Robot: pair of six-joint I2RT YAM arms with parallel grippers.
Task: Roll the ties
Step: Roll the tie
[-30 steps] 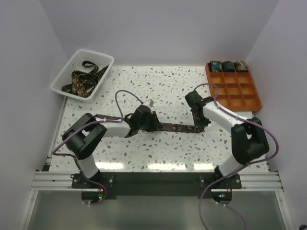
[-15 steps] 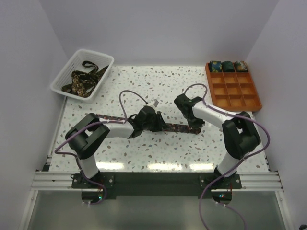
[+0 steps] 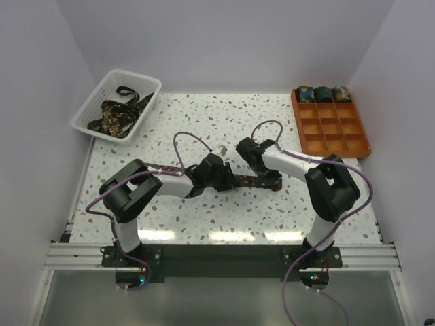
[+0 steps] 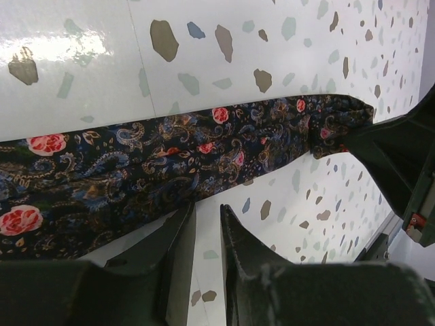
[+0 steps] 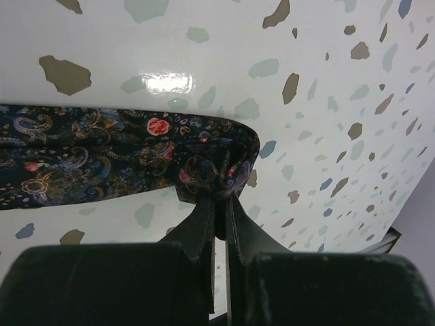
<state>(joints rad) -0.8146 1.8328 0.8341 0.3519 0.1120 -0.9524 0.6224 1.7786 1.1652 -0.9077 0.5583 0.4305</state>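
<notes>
Tie point(image 5: 102, 153) pinched at its folded end edge by right hand point(image 5: 219, 202).

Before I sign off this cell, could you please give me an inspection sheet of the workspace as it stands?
Surface: speckled white table, no spills seen.
Job's things: one tie laid across the table; loose ties in the white basket; three rolled ties in the far row of the orange tray.
Clutter: nothing seen.
Grippers: right gripper shut on the tie's folded end; left gripper narrowly open, tips at the tie's edge.
Cables: a purple cable loops over each arm.
Surroundings: plain pale walls; metal rail at the near edge.
</notes>
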